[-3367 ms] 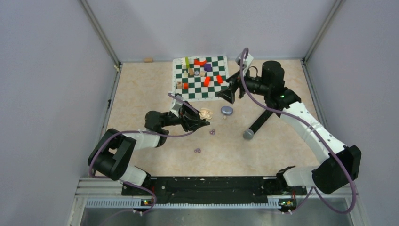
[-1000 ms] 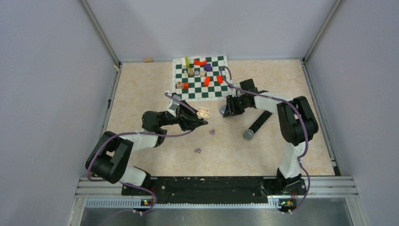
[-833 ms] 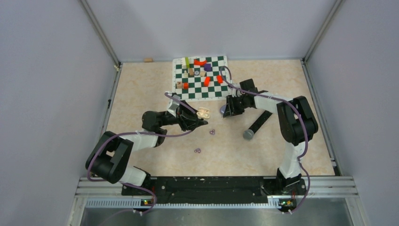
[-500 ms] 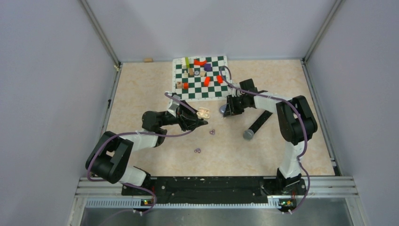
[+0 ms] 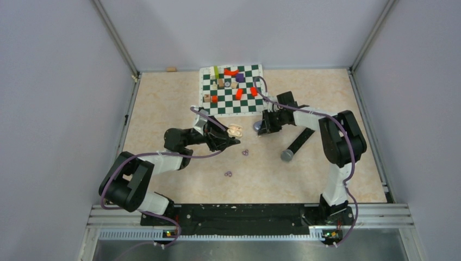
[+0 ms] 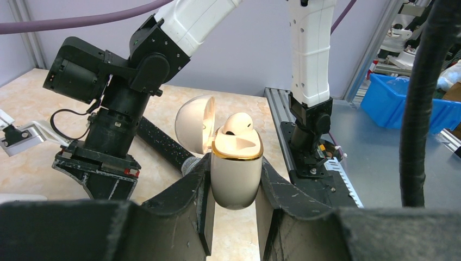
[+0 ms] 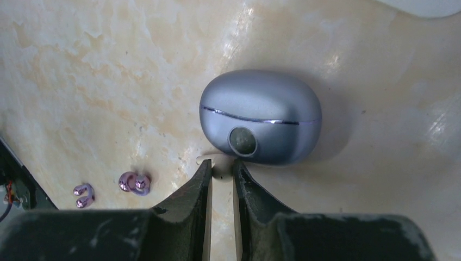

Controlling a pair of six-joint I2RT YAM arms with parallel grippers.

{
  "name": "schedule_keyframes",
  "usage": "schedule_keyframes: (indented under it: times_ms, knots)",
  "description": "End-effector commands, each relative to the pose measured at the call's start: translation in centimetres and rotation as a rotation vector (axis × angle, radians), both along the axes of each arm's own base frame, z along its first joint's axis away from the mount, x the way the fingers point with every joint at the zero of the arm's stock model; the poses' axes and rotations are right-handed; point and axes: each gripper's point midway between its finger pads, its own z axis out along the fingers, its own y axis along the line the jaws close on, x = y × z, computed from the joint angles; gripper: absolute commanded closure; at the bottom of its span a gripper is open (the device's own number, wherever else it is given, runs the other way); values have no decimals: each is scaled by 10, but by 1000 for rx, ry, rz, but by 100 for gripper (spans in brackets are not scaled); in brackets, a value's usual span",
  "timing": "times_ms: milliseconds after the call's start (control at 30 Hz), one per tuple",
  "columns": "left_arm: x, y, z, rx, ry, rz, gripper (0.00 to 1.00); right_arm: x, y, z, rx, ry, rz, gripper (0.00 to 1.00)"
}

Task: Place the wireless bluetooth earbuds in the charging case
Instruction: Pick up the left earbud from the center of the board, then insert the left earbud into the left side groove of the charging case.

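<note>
The left gripper [image 6: 235, 166] is clamping a cream charging case [image 6: 236, 187] between its two fingers, squeezing the lower body from both sides and holding it upright above the table. The case's lid [image 6: 193, 122] is standing open, hinged back away from the gripper, and one white earbud [image 6: 238, 124] is sitting in the gold-rimmed opening.

The right gripper [image 7: 221, 173] is pointing down at the table [image 7: 108, 65] with its fingers only a narrow gap apart. A second white earbud [image 7: 216, 159] is lying between the fingertips. Whether the pads are already pinching it or only straddling it cannot be told. Just beyond those fingertips, touching or almost touching the earbud, a closed grey charging case [image 7: 260, 117] is resting on the table.

The purple earbuds are lying loose on the table, outside either gripper. One is lying off to the left of the right gripper's fingers in the wrist view, and the other is lying farther out the same way. From above, the nearer one [image 5: 245, 152] is sitting just beside the left gripper's fingertips, between the two grippers.

A black microphone [image 5: 296, 142] is lying beside the right gripper, on the side away from the left arm, and a chessboard [image 5: 244, 100] with small blocks is lying beyond both grippers.
</note>
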Motion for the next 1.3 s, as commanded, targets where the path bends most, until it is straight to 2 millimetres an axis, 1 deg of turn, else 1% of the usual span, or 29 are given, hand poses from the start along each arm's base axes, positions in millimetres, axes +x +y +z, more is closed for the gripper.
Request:
schedule_keyframes:
  times_ms: [0, 33, 133, 300, 400, 500, 600, 667, 733, 833, 900, 1033, 1167, 1267]
  knots:
    - [-6, 3, 24, -58, -125, 2, 100, 4, 6, 44, 66, -117, 27, 95]
    - [-5, 3, 25, -60, -128, 4, 100, 4, 6, 49, 70, -133, 28, 95]
    - [-4, 3, 23, -60, -125, 11, 100, 5, 5, 73, 81, -200, 37, 96]
    - [1, 3, 20, -62, -107, 28, 100, 5, -2, 122, 80, -351, 48, 96]
    - [4, 2, 19, -63, -96, 40, 100, 6, -11, 156, 53, -471, 49, 96]
    - [9, 2, 17, -60, -75, 58, 100, 5, -20, 197, 15, -627, 62, 96]
    - [16, 0, 13, -57, -45, 79, 100, -6, -23, 239, -12, -793, 83, 95]
    - [22, -1, 11, -54, -23, 96, 100, -16, -18, 261, -39, -899, 118, 95]
    - [25, -2, 9, -47, -11, 104, 100, -31, -7, 277, -64, -993, 168, 94]
    - [26, -3, 7, -39, -6, 106, 100, -51, 8, 297, -65, -1081, 228, 94]
    - [26, -2, 6, -37, -10, 107, 100, -61, 17, 308, -42, -1095, 256, 94]
    - [27, -3, 4, -28, -1, 104, 100, -72, 26, 325, -12, -1116, 278, 94]
    - [28, -4, 3, -25, 9, 106, 100, -81, 34, 331, 16, -1121, 303, 94]
    - [34, -5, 0, -18, 34, 121, 100, -88, 44, 328, 24, -1121, 336, 94]
